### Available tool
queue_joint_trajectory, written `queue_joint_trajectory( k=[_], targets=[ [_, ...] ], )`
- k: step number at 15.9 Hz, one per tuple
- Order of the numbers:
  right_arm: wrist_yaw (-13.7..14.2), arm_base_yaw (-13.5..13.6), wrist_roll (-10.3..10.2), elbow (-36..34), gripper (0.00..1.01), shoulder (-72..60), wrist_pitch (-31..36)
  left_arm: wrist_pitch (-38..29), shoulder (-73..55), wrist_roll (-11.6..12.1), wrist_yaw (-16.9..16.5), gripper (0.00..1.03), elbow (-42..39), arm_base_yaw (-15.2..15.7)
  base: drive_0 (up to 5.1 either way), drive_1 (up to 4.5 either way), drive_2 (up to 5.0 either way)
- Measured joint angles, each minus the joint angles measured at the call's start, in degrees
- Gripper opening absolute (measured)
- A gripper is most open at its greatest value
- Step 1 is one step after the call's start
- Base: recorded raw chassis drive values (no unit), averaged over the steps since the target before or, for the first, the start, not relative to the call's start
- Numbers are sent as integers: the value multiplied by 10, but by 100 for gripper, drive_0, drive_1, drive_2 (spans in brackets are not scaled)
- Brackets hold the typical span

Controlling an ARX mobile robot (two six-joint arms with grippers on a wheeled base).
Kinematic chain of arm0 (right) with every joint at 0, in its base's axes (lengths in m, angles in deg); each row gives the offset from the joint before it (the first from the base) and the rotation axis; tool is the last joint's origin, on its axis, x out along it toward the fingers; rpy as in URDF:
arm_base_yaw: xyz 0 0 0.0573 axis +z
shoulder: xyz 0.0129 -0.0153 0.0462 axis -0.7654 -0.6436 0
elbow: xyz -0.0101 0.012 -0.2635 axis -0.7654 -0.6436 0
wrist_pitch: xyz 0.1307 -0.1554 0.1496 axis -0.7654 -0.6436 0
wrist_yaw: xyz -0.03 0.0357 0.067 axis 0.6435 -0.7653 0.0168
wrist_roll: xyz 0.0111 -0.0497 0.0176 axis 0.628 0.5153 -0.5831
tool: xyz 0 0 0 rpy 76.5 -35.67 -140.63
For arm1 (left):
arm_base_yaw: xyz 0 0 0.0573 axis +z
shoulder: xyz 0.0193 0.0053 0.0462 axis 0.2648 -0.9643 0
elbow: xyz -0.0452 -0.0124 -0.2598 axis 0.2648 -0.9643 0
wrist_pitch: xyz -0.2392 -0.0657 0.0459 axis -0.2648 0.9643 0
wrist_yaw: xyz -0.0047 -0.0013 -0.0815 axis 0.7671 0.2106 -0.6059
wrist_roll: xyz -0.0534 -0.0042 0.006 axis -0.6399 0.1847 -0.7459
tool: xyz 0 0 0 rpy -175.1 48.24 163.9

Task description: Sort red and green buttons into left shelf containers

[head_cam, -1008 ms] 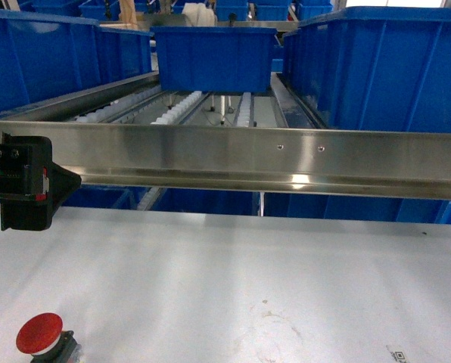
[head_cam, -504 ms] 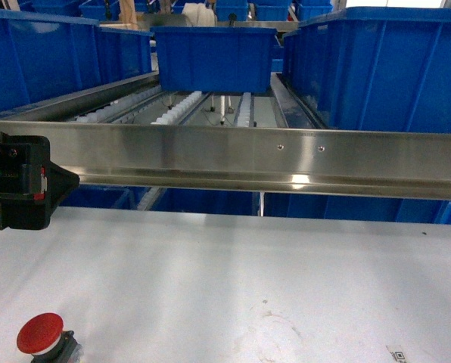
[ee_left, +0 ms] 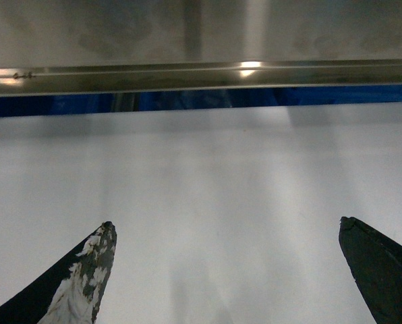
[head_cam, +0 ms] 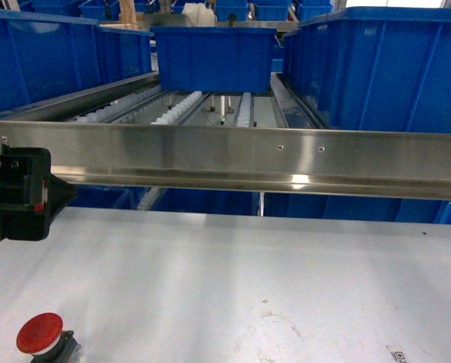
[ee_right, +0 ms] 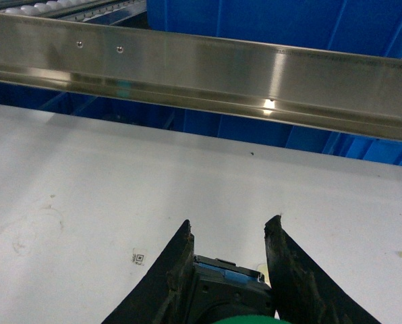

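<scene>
The right hand (ee_right: 228, 270) is clamped on the green button (ee_right: 229, 297), low over the white worktop (head_cam: 248, 280). The left hand (ee_left: 228, 270), fingers wide apart and empty, hangs beyond the red button (head_cam: 39, 333); blue bins (head_cam: 36, 57) wait behind.

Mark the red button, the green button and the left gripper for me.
red button (head_cam: 38, 333): head view, on its red cap.
green button (ee_right: 245, 319): right wrist view, on its green cap's visible edge.
left gripper (ee_left: 228, 233): left wrist view, midway between its fingers.
</scene>
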Motion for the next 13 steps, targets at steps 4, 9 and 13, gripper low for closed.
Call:
queue_joint_trajectory(
  k=[4, 9, 13],
  targets=[
    [0, 0, 0, 0, 29, 0, 0, 77, -21, -24, 23, 98, -10, 0, 0, 0, 0],
    [0, 0, 0, 0, 29, 0, 0, 163, -38, -80, 21, 98, -32, -12, 0, 0, 0],
    [0, 0, 0, 0, 29, 0, 0, 115, -91, -56, 23, 98, -53, -30, 0, 0, 0]
  ],
)
